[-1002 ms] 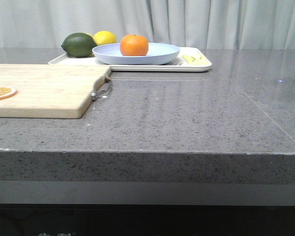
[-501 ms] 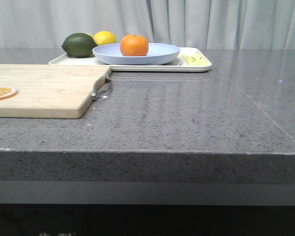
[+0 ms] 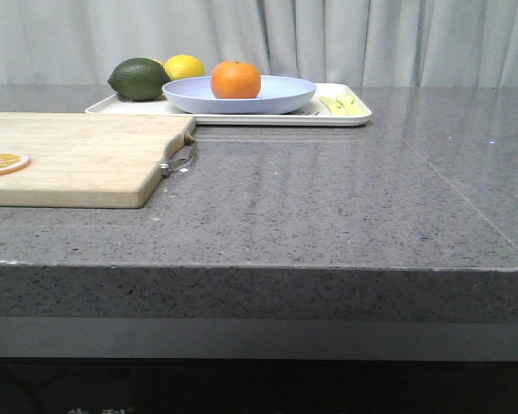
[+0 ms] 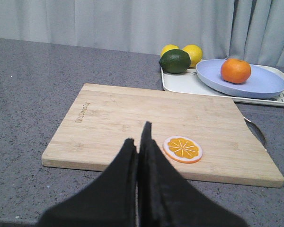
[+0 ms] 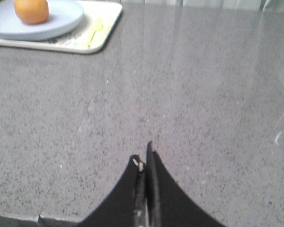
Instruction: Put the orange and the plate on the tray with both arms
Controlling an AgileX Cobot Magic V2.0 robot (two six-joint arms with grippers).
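Since tray [image 3: 356, 115] sits far-centre w/ plate [image 3: 281, 97] on it and orange [image 3: 236, 79] in plate, task looks done. Left gripper [image 4: 139, 142] nearer, right gripper [image 5: 144, 158] well apart; both jaws closed, empty.

A bright orange [image 3: 236, 79] sits on a pale lavender-blue plate [image 3: 276, 95] over a cream-white tray [image 3: 345, 117]. Beside them are a dark green avocado [image 3: 139, 78] and a yellow lemon [image 3: 185, 66]. The bench [image 3: 328, 207] is speckled grey; the cutting board [image 3: 78, 155] is light wood.
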